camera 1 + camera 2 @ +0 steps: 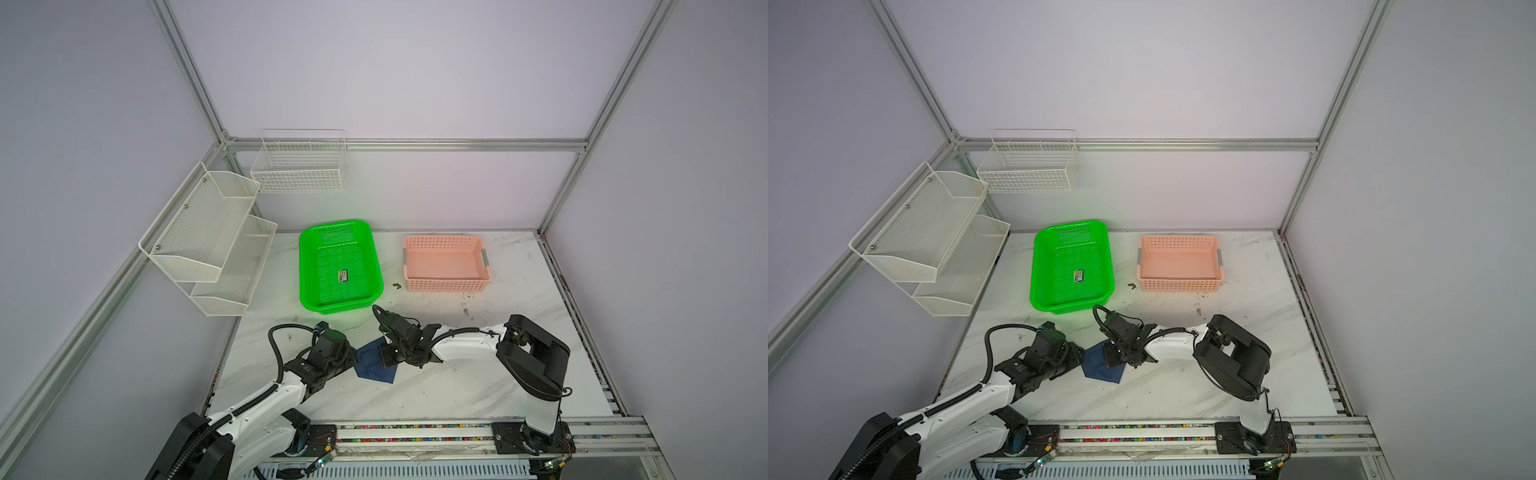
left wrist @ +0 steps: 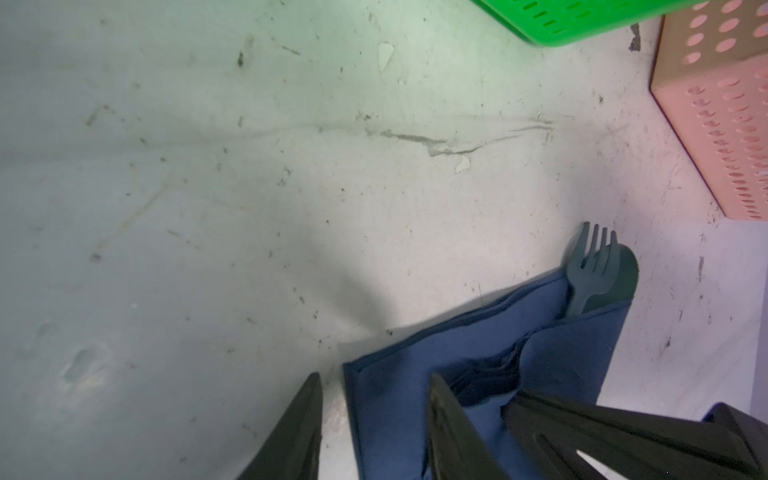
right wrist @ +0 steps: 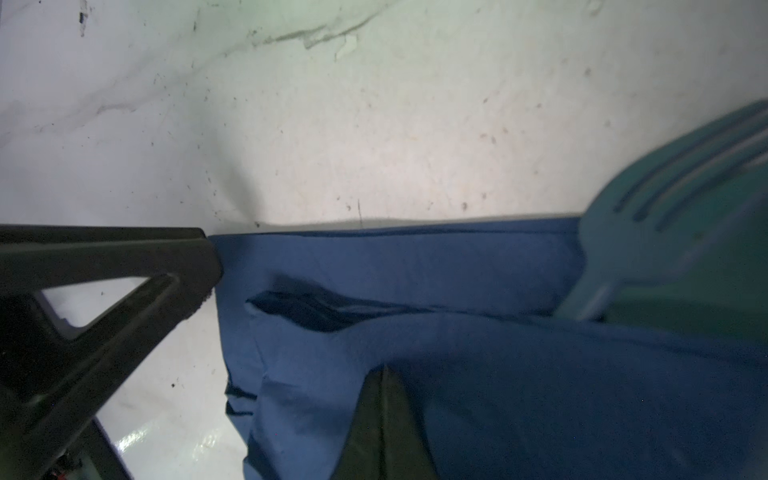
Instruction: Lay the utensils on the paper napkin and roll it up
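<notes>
While the paper napkin [image 1: 369, 366] lies partly folded on the surface [image 1: 457, 390] between the two arms, the utensils [image 2: 598, 286] are wrapped in it, and only the fork [image 2: 592, 262] head and spoon [image 2: 626, 278] bowl are left uncovered. The left end effector [image 2: 374, 378] is held apart across the napkin's edge. The right end effector [image 3: 382, 376] is pressed together against the fold.

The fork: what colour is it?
The fork is greyish teal; the left wrist view shows it best.
</notes>
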You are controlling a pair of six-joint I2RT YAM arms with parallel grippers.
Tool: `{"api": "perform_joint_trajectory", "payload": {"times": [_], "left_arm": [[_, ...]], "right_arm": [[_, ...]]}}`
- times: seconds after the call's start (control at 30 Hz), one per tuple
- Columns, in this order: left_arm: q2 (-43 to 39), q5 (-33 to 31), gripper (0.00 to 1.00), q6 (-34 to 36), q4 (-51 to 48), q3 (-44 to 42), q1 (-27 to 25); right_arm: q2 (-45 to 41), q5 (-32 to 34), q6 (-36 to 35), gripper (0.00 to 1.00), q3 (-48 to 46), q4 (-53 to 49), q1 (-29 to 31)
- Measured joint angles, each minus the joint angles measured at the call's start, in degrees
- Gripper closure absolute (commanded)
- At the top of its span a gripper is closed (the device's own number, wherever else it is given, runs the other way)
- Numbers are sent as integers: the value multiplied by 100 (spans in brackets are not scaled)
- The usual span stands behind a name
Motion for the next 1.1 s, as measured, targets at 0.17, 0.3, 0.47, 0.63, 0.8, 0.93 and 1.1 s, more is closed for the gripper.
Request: {"api": "perform_joint_trajectory", "payload": {"times": [0.17,0.3,0.47,0.63,0.8,0.93,1.1], "left_arm": [[317,192,72,2,164,103,9],[544,345,80,2,339,162,9],[546,400,92,13,280,162,9],[409,442,100,22,188,162,9],[149,511,100,20,247,162,9],[-173,588,100,20,372,162,9],[-341,765,100,17,590,162,9]], "right_arm": [[0,4,-17,95,24,-42,2],[0,7,-35,95,28,-63,11],[0,7,-46,96,37,-81,11],[2,7,-59,96,37,-81,11],[2,7,-76,96,37,-81,11],[2,7,-76,96,37,-81,11],[2,7,-76,96,37,-79,11]]}}
